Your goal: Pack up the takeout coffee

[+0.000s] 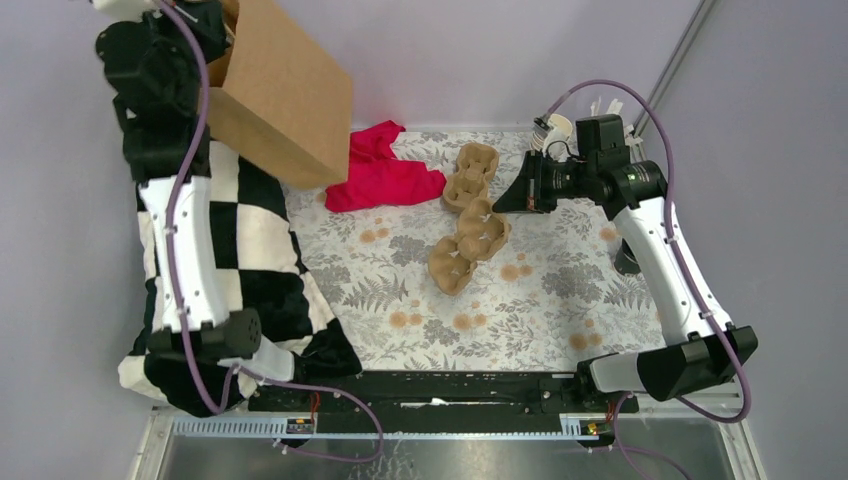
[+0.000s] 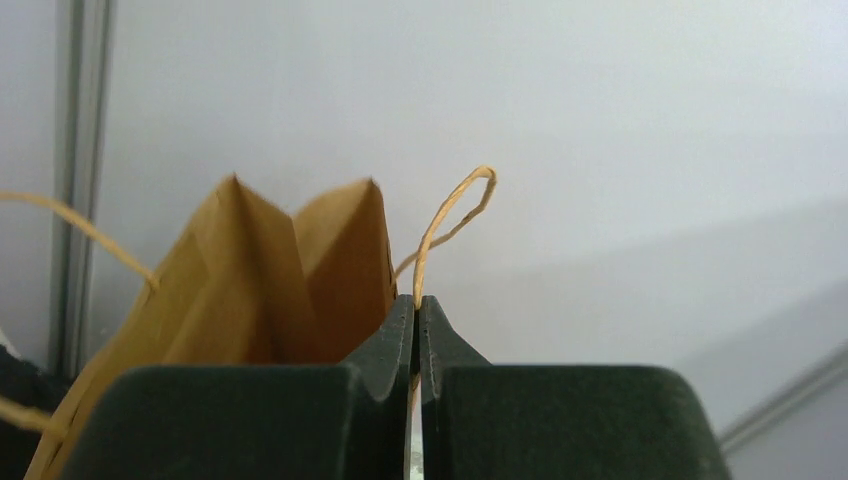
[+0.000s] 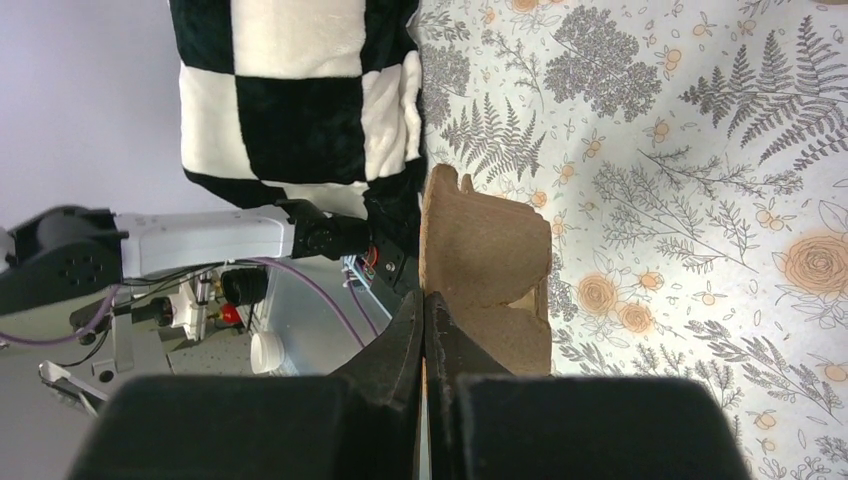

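Trouble could start at the twine handle: my left gripper pinches that alone, hanging the paper bag tilted aloft, so it may swing or slip. My right gripper is clamped on the cup carrier. I cannot find the takeout coffee; 1 dark shape behind the right arm may be it.

Was a robot lab bench, dressed up like a home table. Plain grey walls, an aluminium frame post, left arm and right arm bolted to a black base rail, and purple cables hung loose. Only the props were domestic: floral tablecloth, checkered blanket, brown paper bag, pulp cup carrier, red cloth.
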Robot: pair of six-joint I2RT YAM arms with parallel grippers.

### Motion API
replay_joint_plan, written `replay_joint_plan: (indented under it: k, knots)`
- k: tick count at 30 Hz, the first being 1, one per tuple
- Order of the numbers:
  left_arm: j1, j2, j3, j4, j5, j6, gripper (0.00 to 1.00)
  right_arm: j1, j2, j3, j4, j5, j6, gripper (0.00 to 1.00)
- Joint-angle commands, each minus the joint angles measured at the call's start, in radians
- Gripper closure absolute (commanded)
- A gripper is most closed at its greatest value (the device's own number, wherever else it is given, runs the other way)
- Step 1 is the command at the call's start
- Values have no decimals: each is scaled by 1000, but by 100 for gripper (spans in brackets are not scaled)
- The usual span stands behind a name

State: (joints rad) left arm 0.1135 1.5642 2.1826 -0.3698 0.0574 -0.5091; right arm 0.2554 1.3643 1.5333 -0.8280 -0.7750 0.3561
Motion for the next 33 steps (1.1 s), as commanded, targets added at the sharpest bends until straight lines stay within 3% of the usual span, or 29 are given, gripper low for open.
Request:
replay_joint_plan:
  k: [1, 6, 11, 17, 26, 33]
  knots:
    - [-14, -93, -105, 70, 169, -7, 100, 5, -56, 44, 2, 36, 19, 100]
    - [-183, -197, -249, 52, 246, 76, 100, 5, -61, 214, -93, 181, 71, 100]
    - [-274, -245, -377, -5, 382, 63, 100, 5, -88, 315, -143, 262, 104, 100]
    - [-413, -221, -375, -65, 586, 116, 100, 5, -89, 412, -167, 308, 119, 100]
    - [-574, -263, -503, -153, 695, 132, 100, 5, -79, 590, -189, 418, 142, 100]
    - [-704, -270, -606, -153, 609, 150, 100, 5, -105, 705, -273, 593, 86, 100]
